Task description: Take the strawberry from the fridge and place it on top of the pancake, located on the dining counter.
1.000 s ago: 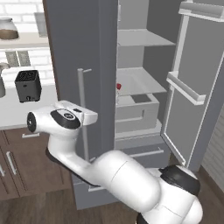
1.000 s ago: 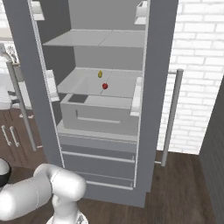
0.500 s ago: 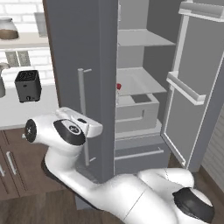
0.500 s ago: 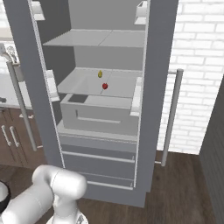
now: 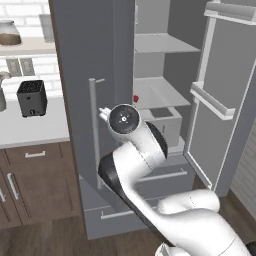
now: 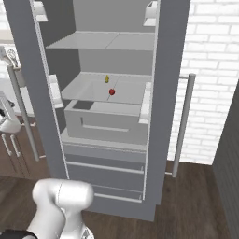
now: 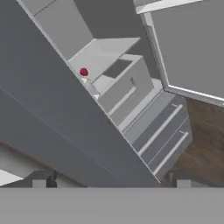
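The fridge [image 6: 165,93] stands with both doors swung open. The strawberry [image 6: 112,92] is a tiny red berry lying on the middle shelf above a pale bin; it also shows as the strawberry [image 5: 135,99] and the strawberry [image 7: 83,72]. My gripper [image 7: 110,181] is open, its fingertips [image 7: 43,179] wide apart with nothing between them. It hovers outside the fridge, close to the left door's edge [image 7: 57,118], well short of the berry. The arm's wrist [image 5: 125,119] sits in front of that door. The pancake and the dining counter are out of view.
A small yellow item [image 6: 107,79] lies just behind the berry. The open right door [image 5: 220,100] with its shelves juts out. The left door's bar handle [image 5: 92,130] is beside the wrist. A toaster [image 5: 31,97] sits on the wall counter over brown cabinets [image 5: 35,180]. Two lower drawers [image 7: 162,127] are closed.
The arm has swung up and to the right, carrying the wrist from left of the door handle across to the left door's inner edge. The berry has not moved.
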Tool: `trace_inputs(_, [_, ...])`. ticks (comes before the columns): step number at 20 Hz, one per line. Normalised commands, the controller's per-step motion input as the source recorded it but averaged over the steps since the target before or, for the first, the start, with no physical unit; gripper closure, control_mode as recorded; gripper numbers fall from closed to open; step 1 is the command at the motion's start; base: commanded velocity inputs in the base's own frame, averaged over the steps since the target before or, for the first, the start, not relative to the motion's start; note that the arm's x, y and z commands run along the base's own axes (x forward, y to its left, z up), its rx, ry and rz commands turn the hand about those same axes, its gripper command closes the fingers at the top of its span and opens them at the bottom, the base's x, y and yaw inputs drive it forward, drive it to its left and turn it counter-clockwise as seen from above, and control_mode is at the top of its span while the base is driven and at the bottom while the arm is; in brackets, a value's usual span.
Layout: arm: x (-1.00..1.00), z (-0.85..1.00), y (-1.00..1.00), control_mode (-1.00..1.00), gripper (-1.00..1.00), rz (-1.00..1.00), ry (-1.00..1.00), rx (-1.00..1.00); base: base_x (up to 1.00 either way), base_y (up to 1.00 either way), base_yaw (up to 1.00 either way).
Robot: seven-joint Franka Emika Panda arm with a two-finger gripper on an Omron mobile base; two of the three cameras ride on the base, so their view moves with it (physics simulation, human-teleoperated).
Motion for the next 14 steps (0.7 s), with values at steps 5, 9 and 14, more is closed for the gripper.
trace_inputs(5, [0.0,0.02,-0.93,-1.0,-1.0,0.26,0.1,0.78,0.0,0.0,0.0])
trace_inputs(9, [0.19,0.0,-0.79,-1.0,-1.0,0.27,0.29,0.76,0.0,0.0,0.0])
trace_inputs(14, [0.71,0.07,-0.55,-1.0,-1.0,0.19,0.41,0.45,0.0,0.0,0.0])
